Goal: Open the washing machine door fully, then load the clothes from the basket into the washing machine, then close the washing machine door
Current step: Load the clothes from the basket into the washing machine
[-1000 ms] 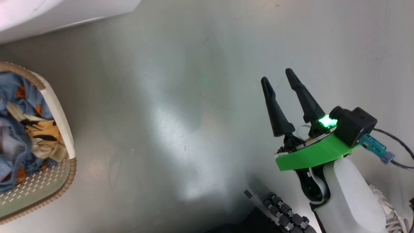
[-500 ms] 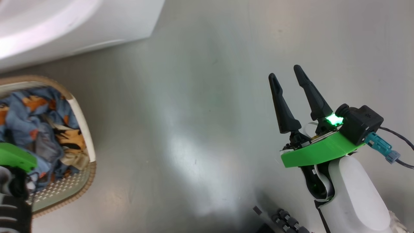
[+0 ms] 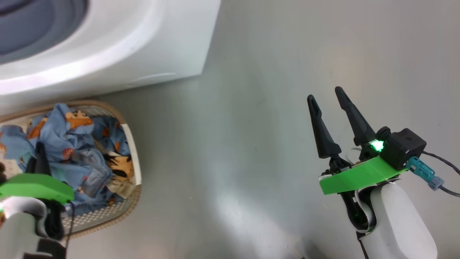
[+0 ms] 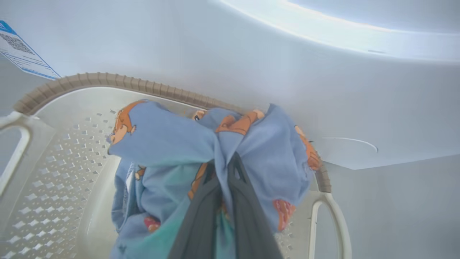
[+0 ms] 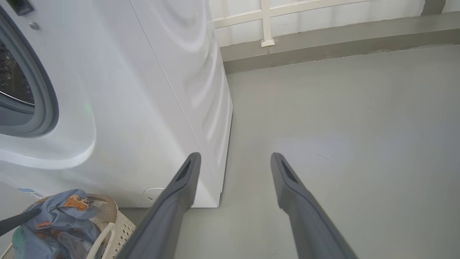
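The left jaws are clamped shut on the clothes [image 4: 165, 144], with a fold of soft light blue fabric with orange cartoon prints bunched between the two dark tapered fingers [image 4: 201, 219]. The rest of the bundle lies crumpled in the basket [image 4: 50, 180], a cream plastic tub with perforated walls, a brown ribbed rim [image 4: 107, 80] and a white loop handle [image 3: 133, 154].

The basket stands on the floor [image 5: 341, 108], close against the lower front edge of the washing machine [image 5: 143, 90] and near its front corner. The machine is a glossy white box with a rounded front swell. A grey rubber ring [image 5: 46, 104] borders the dark perforated drum [image 5: 10, 79]. A blue-edged label [image 4: 21, 54] and a round flap [image 5: 152, 194] sit low on the front, just above the basket.

Past the machine's side corner the smooth, faintly shiny grey floor runs wide to its far edge, where a grey skirting band [image 5: 323, 39] meets a white framed wall [image 5: 323, 14]. The right jaws hang over this stretch, well apart from the basket and spread wide, with only floor between the fingers.
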